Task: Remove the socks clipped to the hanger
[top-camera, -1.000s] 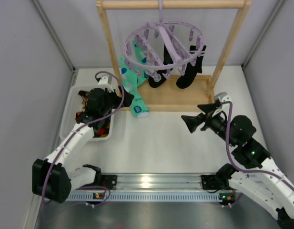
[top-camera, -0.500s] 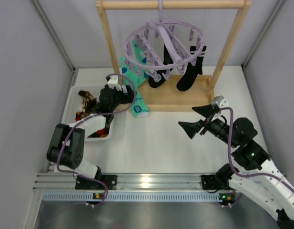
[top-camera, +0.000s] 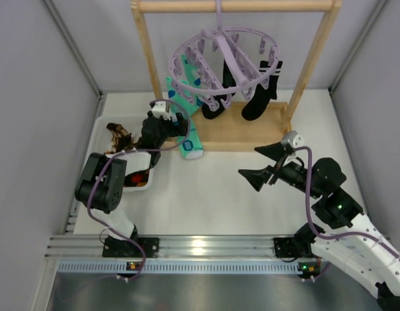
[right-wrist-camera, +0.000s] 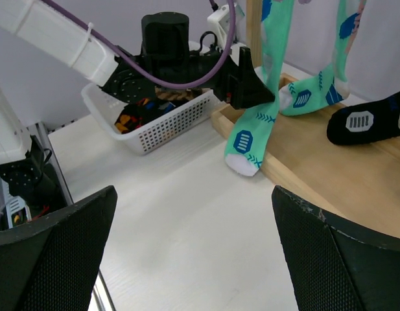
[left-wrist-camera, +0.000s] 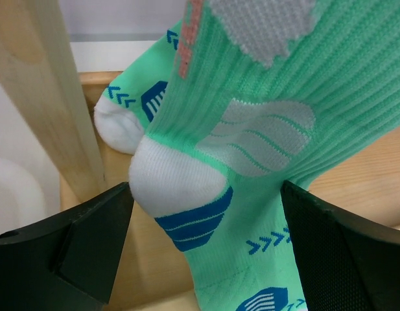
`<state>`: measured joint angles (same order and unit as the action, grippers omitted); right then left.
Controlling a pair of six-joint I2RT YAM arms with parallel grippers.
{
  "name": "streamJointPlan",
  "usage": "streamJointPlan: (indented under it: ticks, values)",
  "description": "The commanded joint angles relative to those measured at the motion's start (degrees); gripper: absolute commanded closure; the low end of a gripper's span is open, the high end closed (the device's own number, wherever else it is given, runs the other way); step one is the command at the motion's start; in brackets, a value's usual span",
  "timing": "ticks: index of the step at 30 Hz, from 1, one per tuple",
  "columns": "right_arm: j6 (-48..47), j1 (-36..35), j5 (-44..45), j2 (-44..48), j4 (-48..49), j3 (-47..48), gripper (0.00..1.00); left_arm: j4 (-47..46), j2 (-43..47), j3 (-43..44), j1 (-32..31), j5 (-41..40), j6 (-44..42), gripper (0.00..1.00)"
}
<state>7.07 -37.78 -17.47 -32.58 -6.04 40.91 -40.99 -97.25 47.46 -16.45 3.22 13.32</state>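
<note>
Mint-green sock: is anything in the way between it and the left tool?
Nothing visible. The mint-green sock hangs right inside the open left tool, and the wooden post stands off to one side.

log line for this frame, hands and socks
left hand: open, straddling mint-green sock | right hand: open, empty, over table | black socks: clipped to hanger

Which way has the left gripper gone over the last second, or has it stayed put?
Yes, it moved. The left gripper went from over the white basket toward the wooden frame's left post, now open around a mint-green sock.
</note>
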Motion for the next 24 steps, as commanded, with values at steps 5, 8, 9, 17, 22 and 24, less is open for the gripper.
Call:
streamJointPlan:
  ticks: [5, 8, 9, 17, 22, 24]
  values:
    - [-0.1, -0.5, -2.9, -0.6, 5.2, -1.2, 0.01, -10.1, -4.7, 3.6, -0.3, 4.2, 1.7, 0.02]
    - [0.6, -0.6, -2.2, -1.8, 7.7, -1.9, 0.01, -10.2, -4.4, 3.3, -0.6, 3.5, 3.3, 0.02]
    - [1.0, -0.5, -1.4, -2.1, 8.3, -2.1, 0.01, -10.2, -3.7, 2.6, -1.0, 2.5, 3.3, 0.02]
    - [7.0, -0.5, 8.3, -11.9, 16.4, -3.5, 0.00, -9.5, 14.6, -11.8, -4.9, -6.7, 7.8, 0.02]
    - [5.2, -0.2, 7.7, -21.3, 21.6, 0.1, 0.00, 5.0, 27.7, -16.5, -4.9, -17.5, 18.1, 0.02]
    - [4.8, -0.1, 7.1, -24.0, 24.9, 1.2, 0.01, 14.4, 33.2, -16.4, -5.0, -19.3, 21.0, 0.02]
